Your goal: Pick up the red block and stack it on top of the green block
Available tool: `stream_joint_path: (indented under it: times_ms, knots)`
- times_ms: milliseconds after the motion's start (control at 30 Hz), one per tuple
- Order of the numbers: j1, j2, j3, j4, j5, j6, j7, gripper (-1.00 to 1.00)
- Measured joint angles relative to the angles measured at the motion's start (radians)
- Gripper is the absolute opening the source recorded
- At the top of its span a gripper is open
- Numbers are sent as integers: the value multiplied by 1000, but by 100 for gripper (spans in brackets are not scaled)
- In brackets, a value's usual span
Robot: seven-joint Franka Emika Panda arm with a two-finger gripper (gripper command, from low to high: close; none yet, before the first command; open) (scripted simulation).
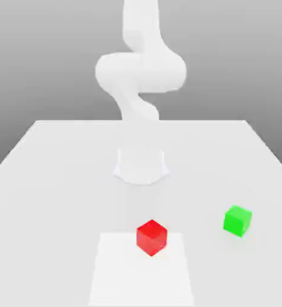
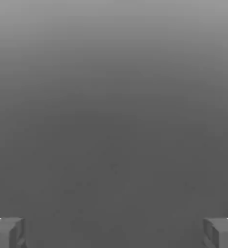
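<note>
The red block (image 1: 152, 237) is a small glossy cube resting on the white table (image 1: 47, 180) near its front, a little to the exterior view's right of centre. The green block (image 1: 237, 220), about the same size, stands on the table further to the exterior view's right, well apart from the red one. In the hand view my gripper (image 2: 114, 233) is open: its two grey fingertips (image 2: 7, 232) sit far apart, nothing lies between them, and plain grey background is beyond them. Neither block is near the fingers.
The white arm (image 1: 140, 69) rises from its round base (image 1: 141, 165) at the table's middle and bends upward past the picture's top. A brighter square patch (image 1: 142, 273) marks the table's front under the red block.
</note>
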State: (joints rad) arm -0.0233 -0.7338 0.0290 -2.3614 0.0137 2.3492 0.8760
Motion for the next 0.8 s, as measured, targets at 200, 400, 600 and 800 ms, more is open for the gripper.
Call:
stream_joint_path:
  times_ms: [200,400,600,800]
  knots:
    - [-58,191,83,-172,31,142,223,0]
    - [-108,389,164,-346,51,286,463,0]
    - [-144,663,218,-514,24,483,751,0]
    - [-64,902,86,-498,-177,677,922,0]
